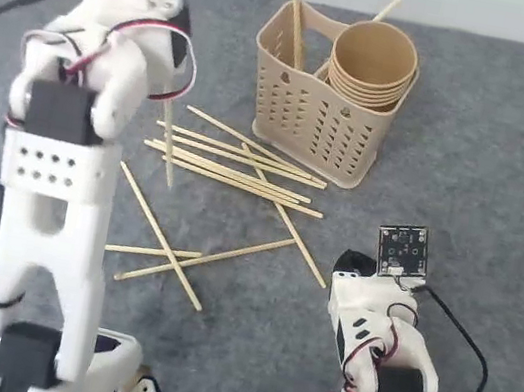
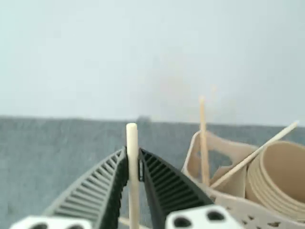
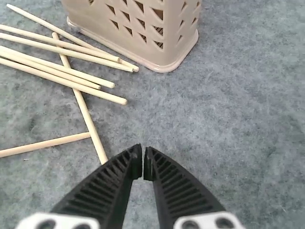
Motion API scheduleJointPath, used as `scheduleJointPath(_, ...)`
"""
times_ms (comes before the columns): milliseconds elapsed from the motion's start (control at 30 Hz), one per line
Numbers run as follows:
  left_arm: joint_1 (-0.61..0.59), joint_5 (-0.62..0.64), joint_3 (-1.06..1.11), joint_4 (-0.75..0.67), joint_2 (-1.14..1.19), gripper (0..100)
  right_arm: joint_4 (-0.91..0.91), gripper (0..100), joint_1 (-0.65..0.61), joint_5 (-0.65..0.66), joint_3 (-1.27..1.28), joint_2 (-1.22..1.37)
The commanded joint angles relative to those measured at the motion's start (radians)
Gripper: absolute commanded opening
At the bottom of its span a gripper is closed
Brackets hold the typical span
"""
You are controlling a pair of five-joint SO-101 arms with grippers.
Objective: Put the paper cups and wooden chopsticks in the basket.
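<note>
My left gripper (image 2: pixel 133 160) is shut on a wooden chopstick (image 2: pixel 132 143), which it holds upright above the table, left of the basket (image 1: pixel 302 112). In the high view this chopstick (image 1: pixel 164 133) slants down from the gripper (image 1: pixel 168 12), its lower end clear of the mat. The tan basket holds a stack of paper cups (image 1: pixel 372 61) and a few chopsticks (image 1: pixel 295 19). Several loose chopsticks (image 1: pixel 232 162) lie scattered on the grey mat in front of the basket. My right gripper (image 3: pixel 143 156) is shut on nothing, low over the mat, a little short of the basket (image 3: pixel 143 33) and beside one chopstick (image 3: pixel 88 119).
The grey mat (image 1: pixel 486 195) covers the table, with bare room to the right of the basket. A pale wall (image 2: pixel 143 47) rises behind the far edge. Cables (image 1: pixel 466 334) trail beside the right arm's base.
</note>
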Motion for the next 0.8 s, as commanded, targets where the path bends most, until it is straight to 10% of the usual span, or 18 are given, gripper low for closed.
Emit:
scheduleJointPath(0,0.052,-0.04,0.136,-0.311,-0.107,1,-0.004,1.9,0.01,0.018,0.014,-0.031)
scheduleJointPath(233,0.112,-0.034,0.481,-1.082,-0.216,1,-0.007,1.9,0.01,0.018,0.014,-0.03)
scheduleJointPath(767,0.173,-0.032,-0.007,-1.097,0.244,1,-0.008,1.9,0.01,0.018,0.014,-0.03)
